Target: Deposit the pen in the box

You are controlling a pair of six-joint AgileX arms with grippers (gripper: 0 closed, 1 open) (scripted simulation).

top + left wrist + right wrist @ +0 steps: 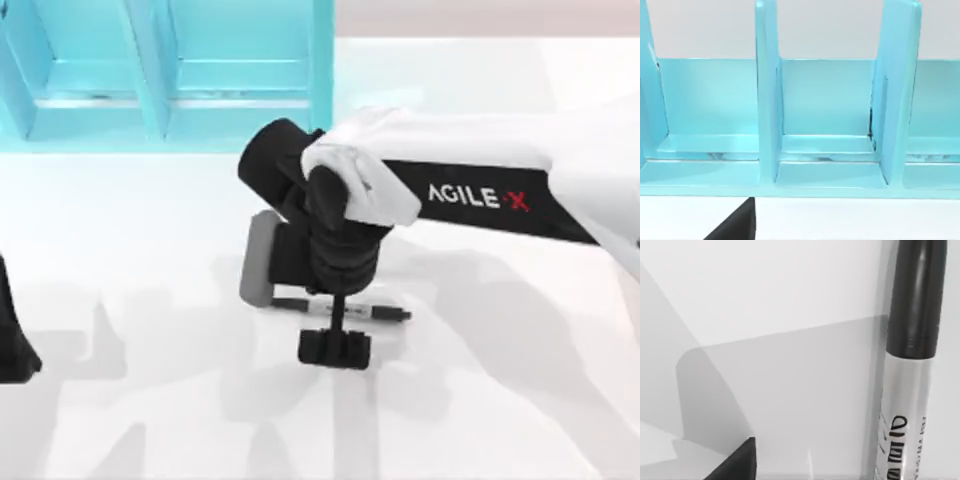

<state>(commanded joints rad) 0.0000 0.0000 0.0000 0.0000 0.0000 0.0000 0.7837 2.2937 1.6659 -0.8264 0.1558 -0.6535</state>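
Note:
The pen (pixel 385 313) lies flat on the white table, black with a pale printed middle band. Close up, the pen (pixel 912 340) rests on the table surface, untouched. My right gripper (pixel 335 345) hangs directly over the pen's middle, pointing down, open with one dark finger (pixel 737 462) at the side. The box (pixel 170 80) is a light blue open container with upright dividers at the table's back left. In the left wrist view the box (pixel 830 150) shows its compartments. My left gripper (pixel 12 340) is parked at the table's left edge.
The right arm's white link (pixel 480 170) stretches from the right across the table's middle, casting shadows below. The box's dividers (pixel 767 90) stand tall between compartments. White table (pixel 520 400) stretches to the front and right.

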